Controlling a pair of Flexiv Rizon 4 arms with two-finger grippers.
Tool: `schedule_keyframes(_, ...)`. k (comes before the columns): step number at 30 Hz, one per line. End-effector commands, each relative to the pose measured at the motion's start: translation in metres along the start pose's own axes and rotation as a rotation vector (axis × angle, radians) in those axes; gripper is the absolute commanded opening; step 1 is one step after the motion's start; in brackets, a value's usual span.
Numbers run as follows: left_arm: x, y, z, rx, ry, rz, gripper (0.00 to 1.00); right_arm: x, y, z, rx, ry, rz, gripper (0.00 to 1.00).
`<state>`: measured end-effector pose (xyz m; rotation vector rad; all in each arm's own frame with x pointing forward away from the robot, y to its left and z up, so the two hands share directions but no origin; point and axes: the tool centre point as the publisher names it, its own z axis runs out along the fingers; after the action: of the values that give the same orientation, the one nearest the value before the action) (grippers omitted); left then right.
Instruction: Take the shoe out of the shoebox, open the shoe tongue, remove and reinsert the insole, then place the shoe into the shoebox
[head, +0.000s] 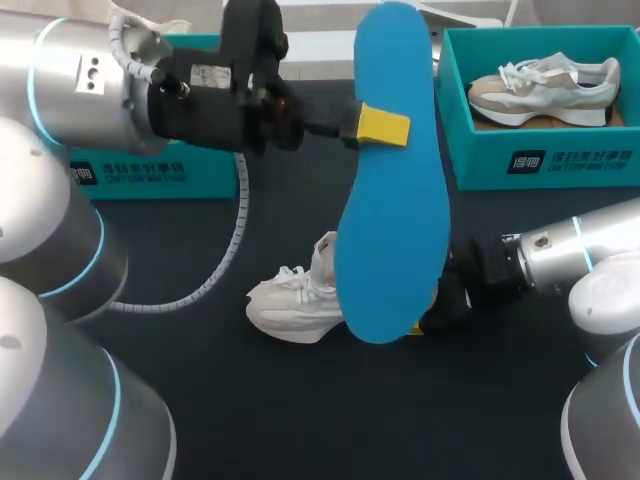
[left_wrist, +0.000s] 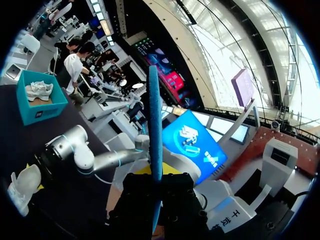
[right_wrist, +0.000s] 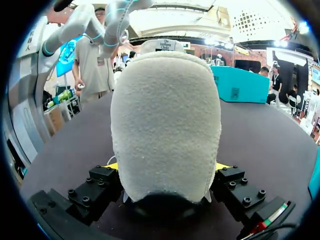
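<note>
Between the fingers of the left gripper (head: 385, 125), pinched tight, the blue insole (head: 392, 180) is held with its broad face toward the head camera, high over the shoe (head: 295, 305), probably clear for reinserting. Below, the right gripper (head: 438, 312) clasps the shoe's heel from both sides, steadying it on the table (head: 250, 400).
</note>
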<state>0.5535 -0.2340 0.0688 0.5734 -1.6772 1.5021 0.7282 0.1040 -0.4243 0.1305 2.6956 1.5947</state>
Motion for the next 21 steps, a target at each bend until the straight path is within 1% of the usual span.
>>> schedule_keyframes(1, -0.0009, 0.0128, 0.0031, 0.019, 0.011, -0.014, 0.0, 0.0001, 0.0012, 0.0011, 0.005, -0.001, 0.001, 0.0)
schedule_keyframes(4, -0.0023, 0.0179, 0.0039, 0.032, 0.009, -0.043, 0.0, 0.0001, 0.0012, 0.0011, 0.005, -0.001, 0.001, 0.0)
schedule_keyframes(15, -0.0023, 0.0179, 0.0039, 0.032, 0.009, -0.043, 0.0, 0.0001, 0.0012, 0.0011, 0.005, -0.001, 0.001, 0.0)
schedule_keyframes(16, -0.0023, 0.0179, 0.0039, 0.032, 0.009, -0.043, 0.0, 0.0001, 0.0012, 0.0011, 0.005, -0.001, 0.001, 0.14)
schedule_keyframes(17, -0.0023, 0.0179, 0.0039, 0.032, 0.009, -0.043, 0.0, 0.0001, 0.0012, 0.0011, 0.005, -0.001, 0.001, 0.44)
schedule_keyframes(18, -0.0023, 0.0179, 0.0039, 0.032, 0.009, -0.043, 0.0, 0.0001, 0.0012, 0.0011, 0.005, -0.001, 0.001, 1.0)
schedule_keyframes(21, -0.0023, 0.0179, 0.0039, 0.032, 0.009, -0.043, 0.0, 0.0001, 0.0012, 0.0011, 0.005, -0.001, 0.001, 1.0)
